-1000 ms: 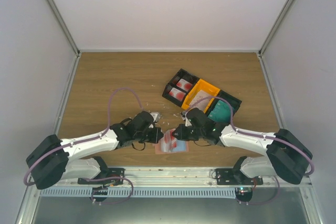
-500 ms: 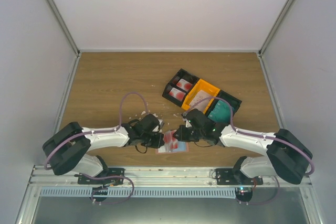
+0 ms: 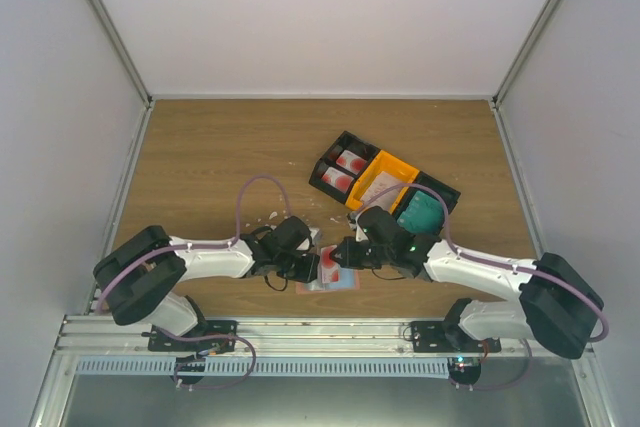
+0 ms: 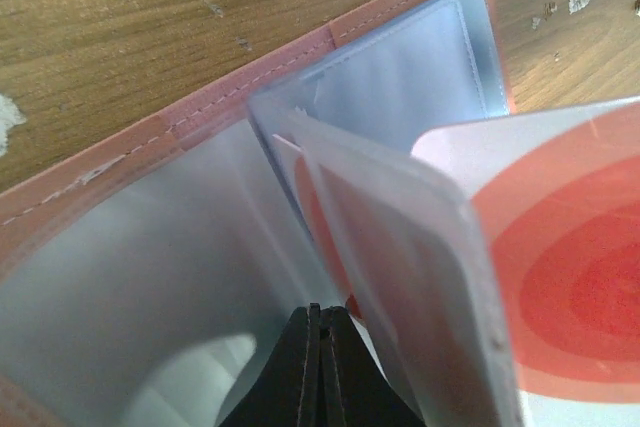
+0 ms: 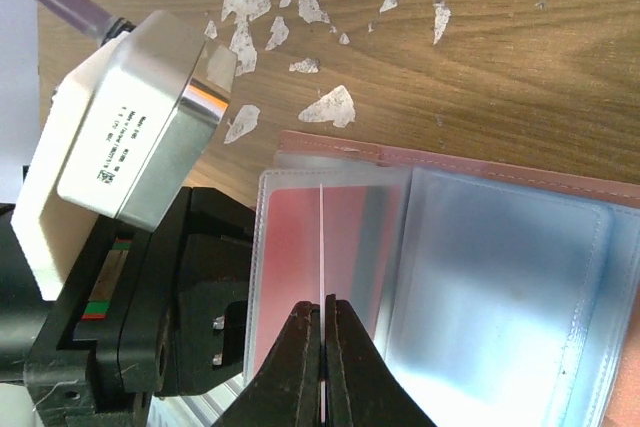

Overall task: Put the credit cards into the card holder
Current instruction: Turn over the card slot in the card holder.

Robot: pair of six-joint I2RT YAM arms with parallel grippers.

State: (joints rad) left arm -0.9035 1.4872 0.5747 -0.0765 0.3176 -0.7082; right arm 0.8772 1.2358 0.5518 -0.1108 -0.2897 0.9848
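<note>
Two arms from above, tip to tip low over the card holder (image 3: 340, 285), open and flat on the bench (image 3: 200, 157) near its front edge, a red-ringed card (image 3: 328, 265) between the two sets of jaws. Just behind, in a slanted row: black bin (image 3: 317, 173) with white-and-red cards (image 3: 345, 162), orange bin (image 3: 398, 164), second black bin (image 3: 447, 194) with teal cards (image 3: 420, 213). Beside the left arm, white crumbs (image 3: 272, 215).

From the left wrist: left jaws pressed together at the foot of a clear sleeve (image 4: 400, 277) standing up from the open holder; any grip on it not discernible. Pink stitched border flat on the wood, red-ringed card (image 4: 570, 277) just right of that sleeve.

From the right wrist: right jaws pinching the red-ringed card (image 5: 322, 237), seen edge-on as a thin white line, over a sleeve showing red; to its right, a second clear sleeve (image 5: 500, 287). Left arm's grey wrist housing (image 5: 130, 127) close by the holder's left edge, crumbs on the wood beyond.
</note>
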